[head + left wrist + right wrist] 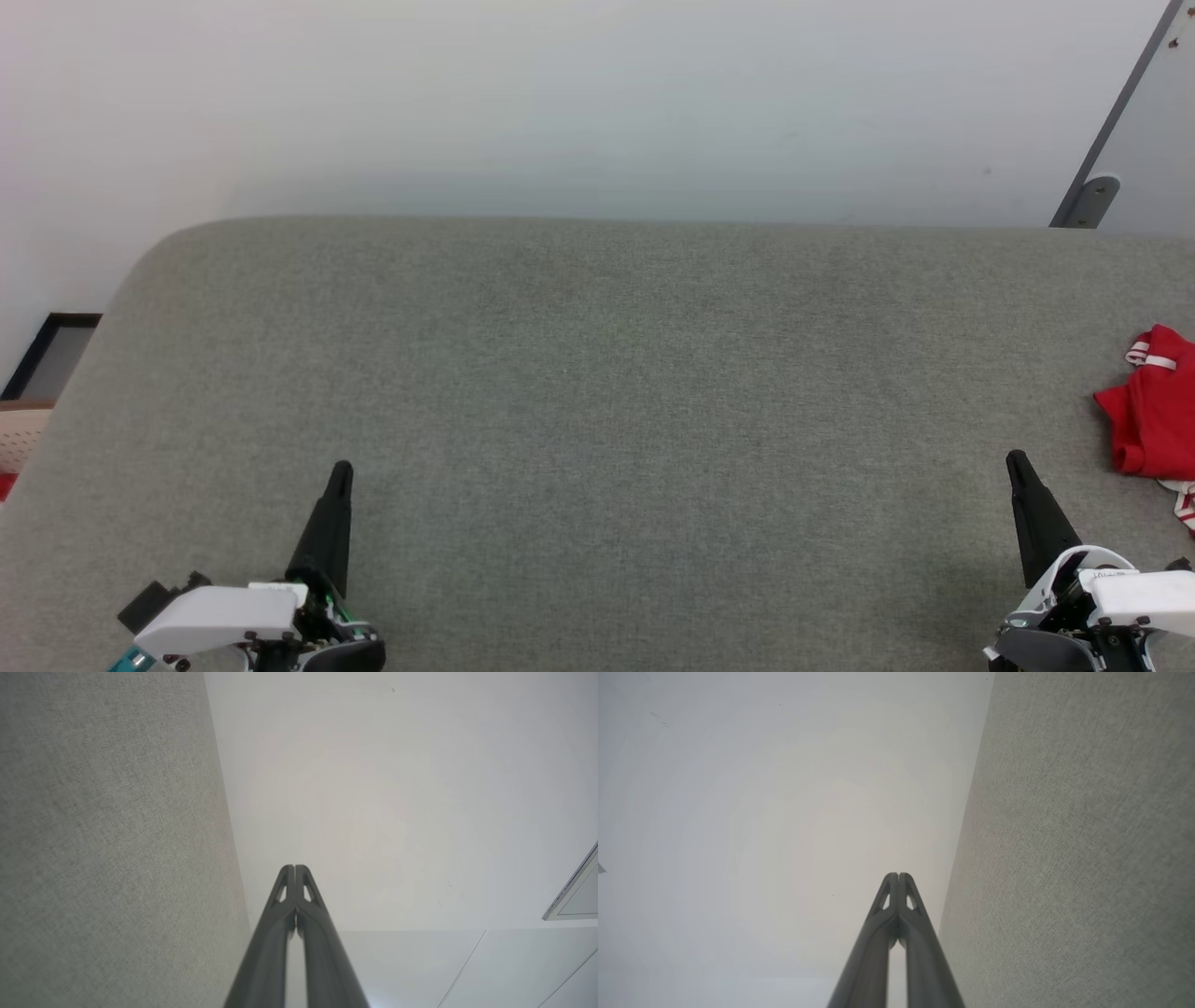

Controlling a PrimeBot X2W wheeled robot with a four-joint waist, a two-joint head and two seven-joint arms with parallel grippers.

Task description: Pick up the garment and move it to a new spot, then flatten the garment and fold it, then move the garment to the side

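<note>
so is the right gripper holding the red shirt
No, the right gripper is shut and empty, with the garment lying apart to its right.

A plain indoor test space, more lab than home: a broad work surface (597, 392) covered in grey woven fabric, rounded at its corner, stands against a bare white wall (560, 93), with a grey panel (1156, 140) on a metal bracket (1090, 198) at far right.
</note>
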